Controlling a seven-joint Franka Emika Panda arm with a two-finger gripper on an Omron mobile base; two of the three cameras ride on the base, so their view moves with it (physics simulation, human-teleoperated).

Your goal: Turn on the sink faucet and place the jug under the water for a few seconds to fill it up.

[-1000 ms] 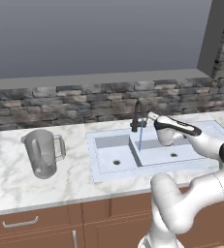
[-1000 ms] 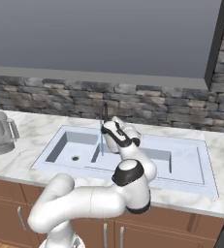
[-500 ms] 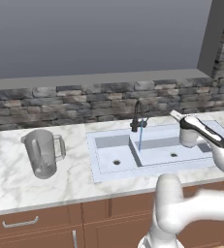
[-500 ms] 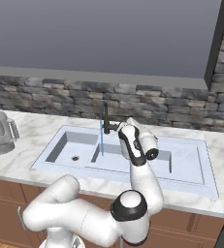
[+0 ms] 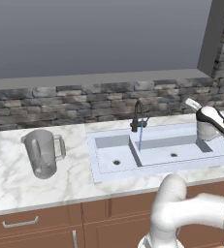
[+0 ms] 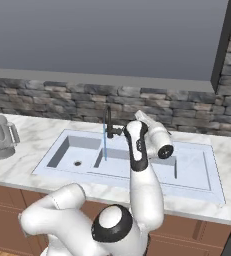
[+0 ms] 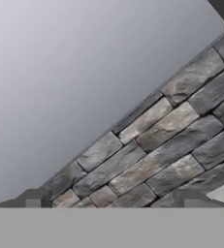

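jug (image 5: pixel 42 153): upright on the surface (image 5: pixel 7 179), far left, well apart from the sink (image 5: pixel 154 150).
tap (image 5: pixel 138 116): water runs into the sink by the divider; if left long, water is wasted.
jaws (image 7: pixel 112 202): apart, holding nothing, aimed at the stone wall (image 7: pixel 171 140) above the right basin.
risk: a long swing left to the jug could clip the tap or knock the jug over.
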